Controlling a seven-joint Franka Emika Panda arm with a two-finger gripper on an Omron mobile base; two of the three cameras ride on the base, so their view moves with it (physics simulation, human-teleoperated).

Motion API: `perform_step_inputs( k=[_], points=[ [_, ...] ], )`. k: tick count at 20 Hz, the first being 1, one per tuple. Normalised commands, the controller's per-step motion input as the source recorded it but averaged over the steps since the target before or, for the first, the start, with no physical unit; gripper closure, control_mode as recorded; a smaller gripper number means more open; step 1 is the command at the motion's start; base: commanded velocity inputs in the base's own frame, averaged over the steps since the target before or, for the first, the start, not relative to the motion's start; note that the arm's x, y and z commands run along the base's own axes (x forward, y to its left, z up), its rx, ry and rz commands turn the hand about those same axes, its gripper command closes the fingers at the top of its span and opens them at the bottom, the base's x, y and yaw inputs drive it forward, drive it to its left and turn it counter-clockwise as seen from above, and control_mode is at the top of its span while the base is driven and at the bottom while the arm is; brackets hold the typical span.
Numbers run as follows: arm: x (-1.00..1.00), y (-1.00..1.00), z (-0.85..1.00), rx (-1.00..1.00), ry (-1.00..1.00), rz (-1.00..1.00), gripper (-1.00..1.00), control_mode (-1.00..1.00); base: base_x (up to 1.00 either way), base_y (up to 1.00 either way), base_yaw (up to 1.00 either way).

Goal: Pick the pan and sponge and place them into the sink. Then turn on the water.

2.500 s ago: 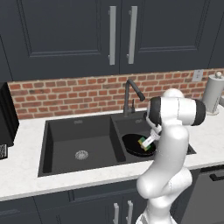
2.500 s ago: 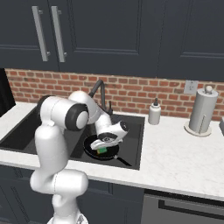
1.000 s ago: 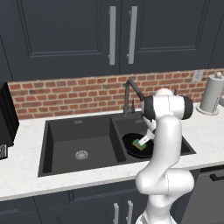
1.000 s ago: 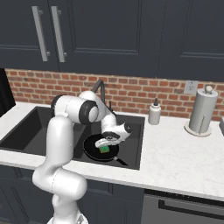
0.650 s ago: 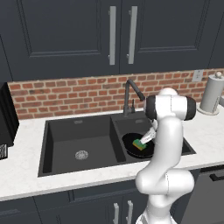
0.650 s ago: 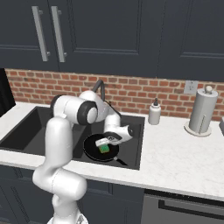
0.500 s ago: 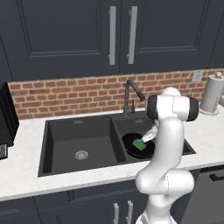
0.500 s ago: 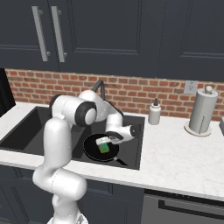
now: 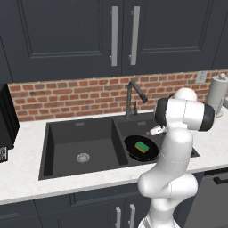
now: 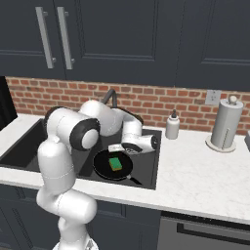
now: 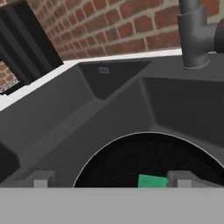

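Since the earlier frames the gripper [image 10: 117, 148] has lifted off the sponge [image 10: 115, 163], jaws apart. The sponge lies in the pan [image 10: 111, 166], mid-frame, inside the sink [image 9: 80, 130]; water likely comes next.

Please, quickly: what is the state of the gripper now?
Gripper: open, holding nothing, above the pan with the sponge in it.

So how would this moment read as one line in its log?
pan: in right sink basin | sponge: in pan | fingers: open | water: off
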Motion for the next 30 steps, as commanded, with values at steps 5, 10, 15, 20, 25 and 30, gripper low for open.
perform_step_inputs(
  k=[5,10,15,20,25,30],
  points=[
    [-0.4,0.0,0.56,0.0,-0.18,-0.12,-1.0,-1.0,0.0,0.0,0.0],
    [-0.46,0.0,0.39,0.0,-0.29,-0.16,-1.0,-1.0,0.0,0.0,0.0],
    [-0.42,0.0,0.36,0.0,-0.28,-0.15,-1.0,-1.0,0.0,0.0,0.0],
    [-0.24,0.0,0.43,0.0,-0.18,-0.11,-1.0,-1.0,0.0,0.0,0.0],
    [-0.02,0.0,0.45,0.0,-0.09,-0.1,-1.0,-1.0,0.0,0.0,0.0],
    [0.0,0.0,0.44,0.0,-0.02,-0.04,-1.0,-1.0,0.0,0.0,0.0]
  ],
)
